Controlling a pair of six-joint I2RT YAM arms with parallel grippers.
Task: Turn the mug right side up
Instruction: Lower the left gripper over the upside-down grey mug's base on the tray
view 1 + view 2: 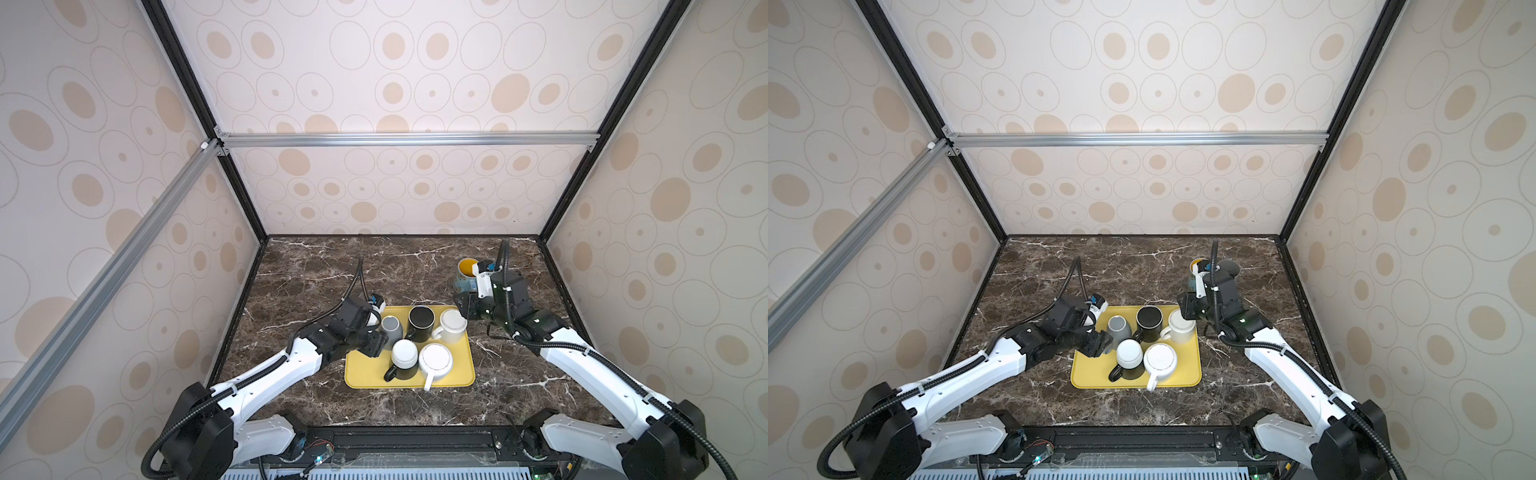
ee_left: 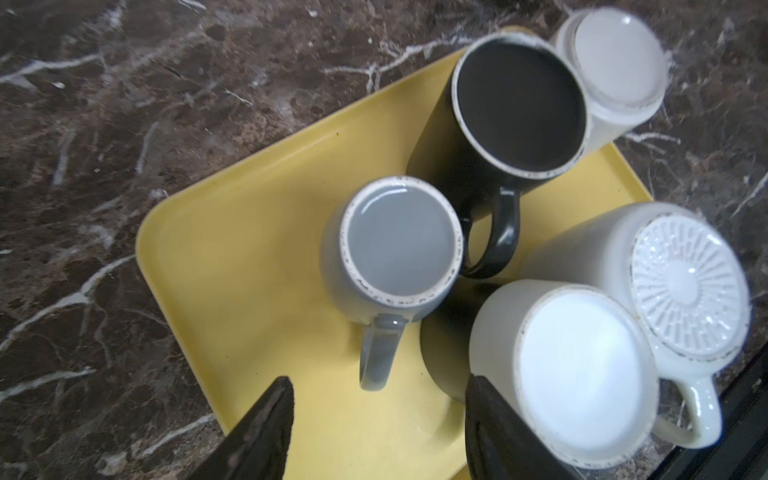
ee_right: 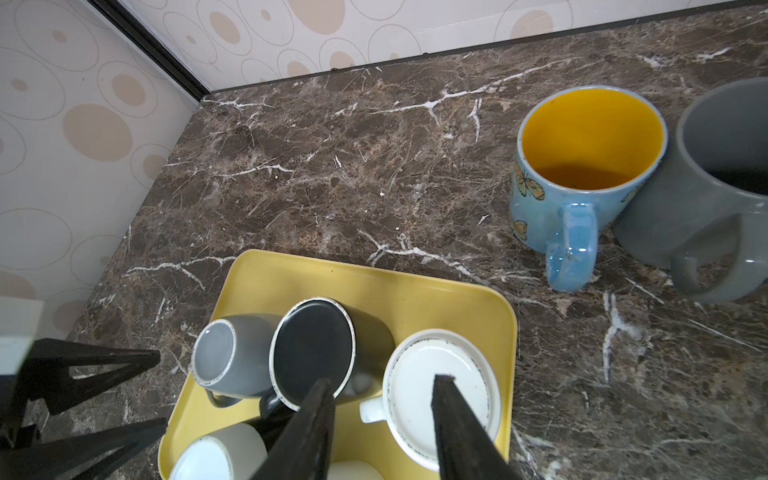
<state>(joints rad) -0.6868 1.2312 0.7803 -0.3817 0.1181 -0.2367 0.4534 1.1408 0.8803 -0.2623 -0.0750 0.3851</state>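
Several mugs stand upside down on the yellow tray (image 1: 365, 374) (image 2: 249, 257). The grey mug (image 1: 391, 326) (image 2: 401, 241) is at the tray's back left, its handle pointing at my left gripper (image 1: 380, 338) (image 2: 379, 380). That gripper is open, and the handle's end lies just at the gap between its fingertips, touching neither. One of its fingers (image 2: 490, 415) rests close against a black mug with a white base (image 1: 404, 355). My right gripper (image 1: 463, 309) (image 3: 384, 378) hangs open and empty above the white mug (image 1: 452, 324) (image 3: 440, 395) at the back right.
A black mug (image 1: 421, 320) and a white mug with a ribbed base (image 1: 435, 359) also stand inverted on the tray. Upright on the marble table behind the right arm are a blue butterfly mug with a yellow inside (image 3: 582, 166) and a grey mug (image 3: 715, 174).
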